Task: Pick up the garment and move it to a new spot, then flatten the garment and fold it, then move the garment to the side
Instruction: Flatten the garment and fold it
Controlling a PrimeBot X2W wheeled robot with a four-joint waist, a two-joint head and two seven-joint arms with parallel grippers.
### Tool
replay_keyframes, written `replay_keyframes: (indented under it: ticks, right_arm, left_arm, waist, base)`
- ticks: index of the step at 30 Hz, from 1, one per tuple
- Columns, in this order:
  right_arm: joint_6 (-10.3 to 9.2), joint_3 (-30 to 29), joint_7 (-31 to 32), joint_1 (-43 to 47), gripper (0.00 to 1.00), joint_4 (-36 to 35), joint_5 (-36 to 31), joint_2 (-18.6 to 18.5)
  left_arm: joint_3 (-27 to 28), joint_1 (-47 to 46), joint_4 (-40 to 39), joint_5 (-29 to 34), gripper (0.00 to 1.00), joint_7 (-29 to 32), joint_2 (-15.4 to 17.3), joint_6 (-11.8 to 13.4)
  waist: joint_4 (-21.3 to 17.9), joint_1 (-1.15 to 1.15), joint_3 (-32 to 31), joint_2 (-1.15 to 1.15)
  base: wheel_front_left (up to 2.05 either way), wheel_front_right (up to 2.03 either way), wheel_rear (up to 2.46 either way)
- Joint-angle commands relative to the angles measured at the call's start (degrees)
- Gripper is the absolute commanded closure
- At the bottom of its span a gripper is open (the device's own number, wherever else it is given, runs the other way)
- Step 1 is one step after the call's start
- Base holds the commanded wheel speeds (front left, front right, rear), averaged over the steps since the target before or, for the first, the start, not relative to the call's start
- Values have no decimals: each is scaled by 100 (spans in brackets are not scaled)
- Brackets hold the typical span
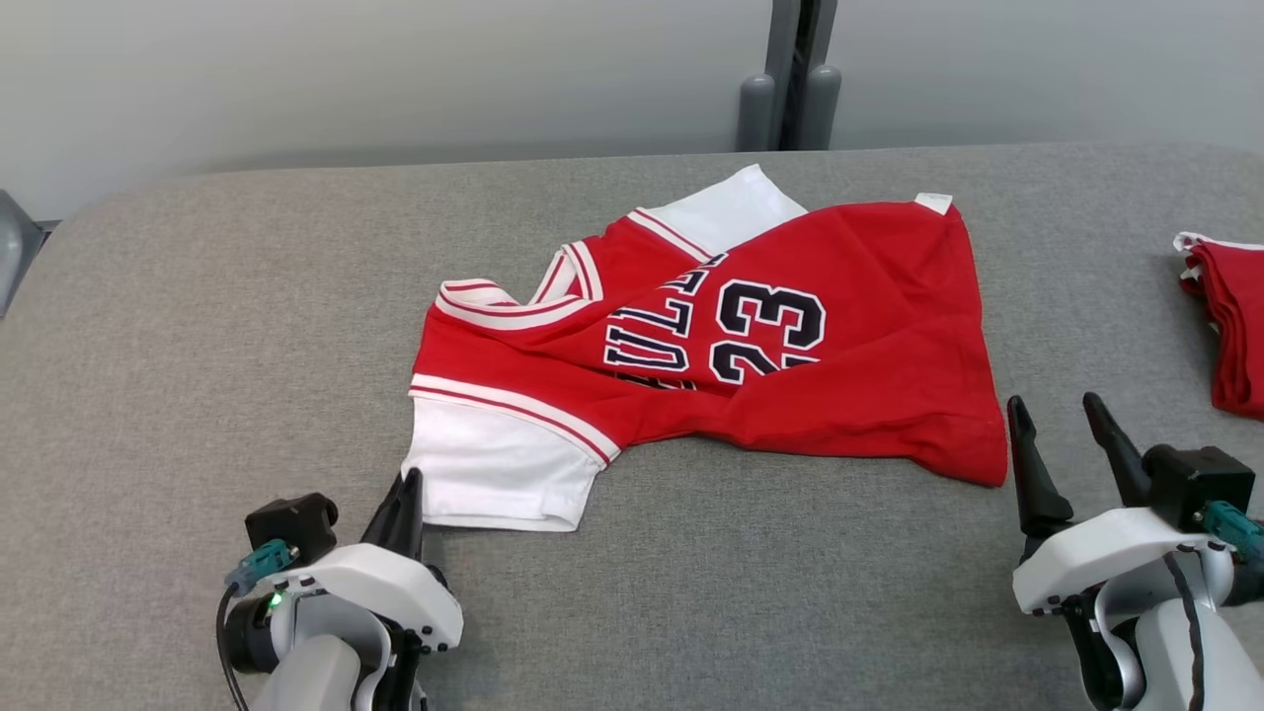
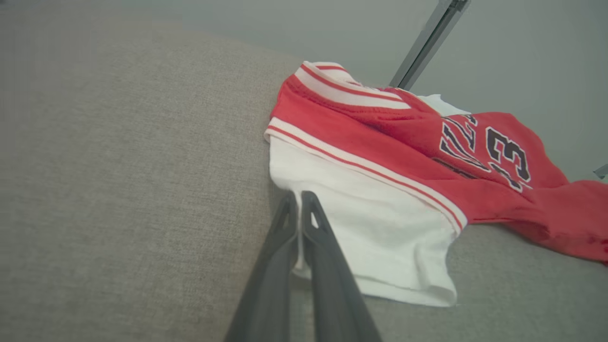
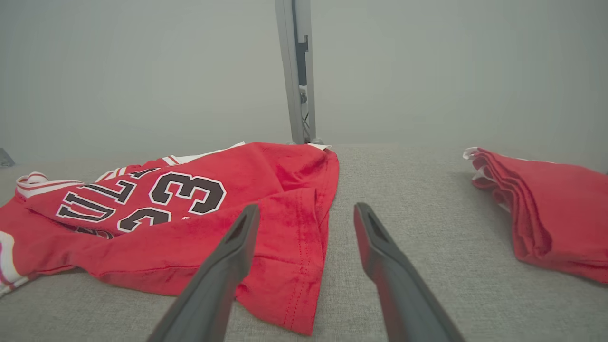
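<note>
A red jersey [image 1: 790, 326] with white sleeves and the number 23 lies crumpled on the grey table [image 1: 197, 326], partly folded over itself. My left gripper [image 1: 407, 486] is at the near left corner of its white sleeve [image 1: 494, 464]. In the left wrist view the fingers [image 2: 285, 237] are pressed together with a thin strip of the white sleeve [image 2: 380, 223] edge between them. My right gripper [image 1: 1059, 413] stands open just right of the jersey's near right hem corner. In the right wrist view its left finger [image 3: 240, 232] overlaps the red hem [image 3: 294, 266]; nothing sits between the fingers.
A stack of folded red garments [image 1: 1229, 316] lies at the table's right edge, also seen as the folded red stack [image 3: 546, 209] in the right wrist view. A grey post [image 1: 790, 79] stands behind the table. Bare grey cloth surface lies to the left and front.
</note>
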Motion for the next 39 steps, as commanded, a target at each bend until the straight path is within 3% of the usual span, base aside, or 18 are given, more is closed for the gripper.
replay_keyframes:
  ticks: [1,14,26,27,28,29,31,32,33,39]
  right_arm:
    - [-2,-37,34,23,0,106,142,14]
    - [-2,-322,333,-510,0,1289,903,53]
    - [-2,11,69,-1029,0,2181,1026,-60]
    - [-2,47,71,-1052,16,2229,1068,-66]
    - [-2,47,71,-1052,16,2229,1068,-66]
    - [-2,79,65,-1073,51,2266,1099,-83]
    - [-2,150,22,-1107,71,2341,1151,-105]
    - [-2,213,-2,-1120,95,2370,1136,-120]
    - [-2,253,-22,-1123,100,2401,1146,-140]
    - [-2,510,-199,-1149,100,2466,1090,-280]
  left_arm:
    - [56,-21,-123,-15,100,-55,47,44]
    - [-49,147,-807,59,100,-66,41,92]
    - [-169,216,-1036,85,100,46,72,154]
    - [-180,215,-1043,85,100,52,69,163]
    - [-180,215,-1043,85,100,52,69,163]
    - [-189,218,-1050,80,100,60,68,166]
    - [-208,229,-1062,72,100,71,66,177]
    - [-212,236,-1066,65,100,75,68,183]
    - [-216,244,-1071,59,100,79,70,185]
    - [-239,289,-1058,24,100,81,88,194]
  waist:
    - [42,0,-11,0]
    - [310,0,195,0]
    - [395,0,333,0]
    - [398,0,335,0]
    - [398,0,335,0]
    - [401,0,332,0]
    - [400,0,326,0]
    - [398,0,321,0]
    - [396,0,314,0]
    - [367,0,224,0]
  base:
    - [0,0,0]
    - [0,0,0]
    - [0,0,0]
    - [0,0,0]
    - [0,0,0]
    - [0,0,0]
    - [0,0,0]
    - [0,0,0]
    - [0,0,0]
    - [0,0,0]
